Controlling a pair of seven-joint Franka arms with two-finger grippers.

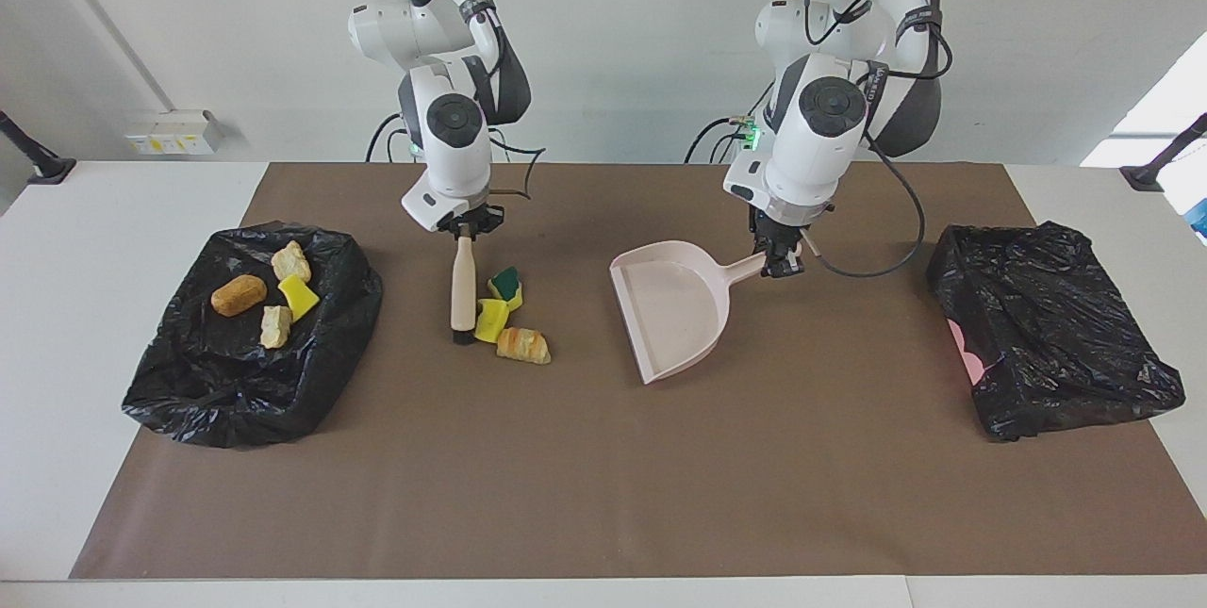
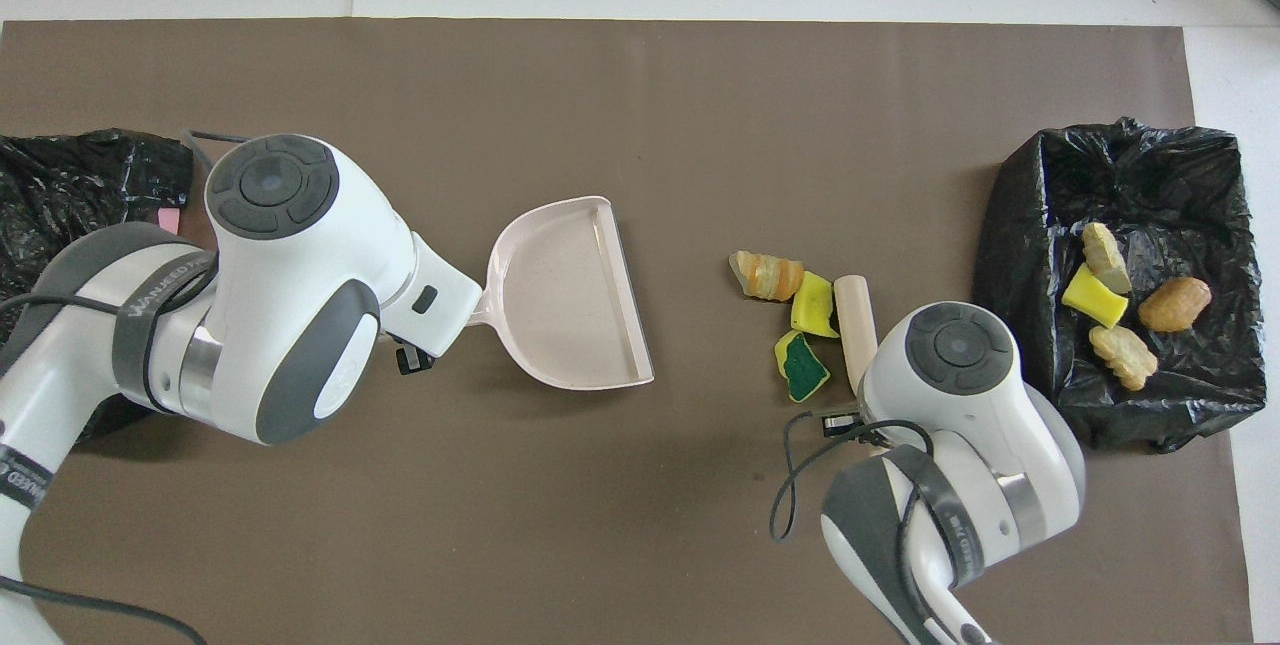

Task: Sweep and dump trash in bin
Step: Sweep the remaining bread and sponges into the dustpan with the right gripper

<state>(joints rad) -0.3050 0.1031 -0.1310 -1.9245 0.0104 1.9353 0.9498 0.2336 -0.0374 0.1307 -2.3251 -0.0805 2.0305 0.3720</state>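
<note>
The right gripper (image 1: 468, 229), shut on the brush (image 1: 462, 292), has the trash (image 1: 509, 318) touching its dustpan (image 1: 671, 306) side.

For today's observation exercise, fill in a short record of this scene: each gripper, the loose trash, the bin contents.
left gripper: shut on dustpan handle, pan open toward the trash
right gripper: shut on brush, bristles down beside the trash
loose trash: three pieces on the mat
bin: at the right arm's end, four pieces inside
second black bag: at the left arm's end
</note>
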